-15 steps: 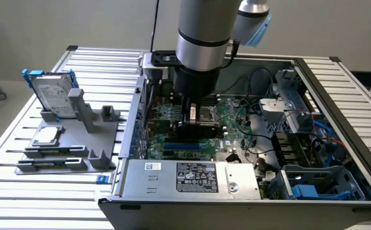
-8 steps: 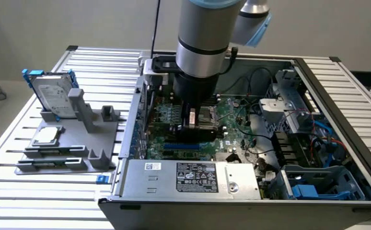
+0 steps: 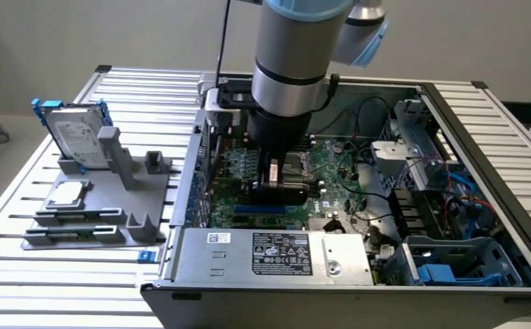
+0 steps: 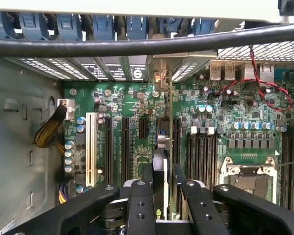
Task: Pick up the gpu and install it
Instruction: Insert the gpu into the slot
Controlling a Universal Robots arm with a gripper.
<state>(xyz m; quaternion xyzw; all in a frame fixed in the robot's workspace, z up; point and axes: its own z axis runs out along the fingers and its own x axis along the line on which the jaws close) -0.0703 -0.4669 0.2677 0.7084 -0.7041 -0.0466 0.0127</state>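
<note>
Green motherboard [image 4: 132,103] with one white slot [image 4: 91,147]; gpu [image 4: 160,182] green board, black cover; silver hard drive [image 3: 71,133], blue rails; black gripper [image 4: 161,169].

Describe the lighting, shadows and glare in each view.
Exterior view: soft, even light; the table slats carry a mild sheen without hard glare; the motherboard looks darker right under the arm. Wrist view: the motherboard is evenly lit, the pale strip along the case edge is washed out, and the gripper holding the gpu reads dark.
</note>
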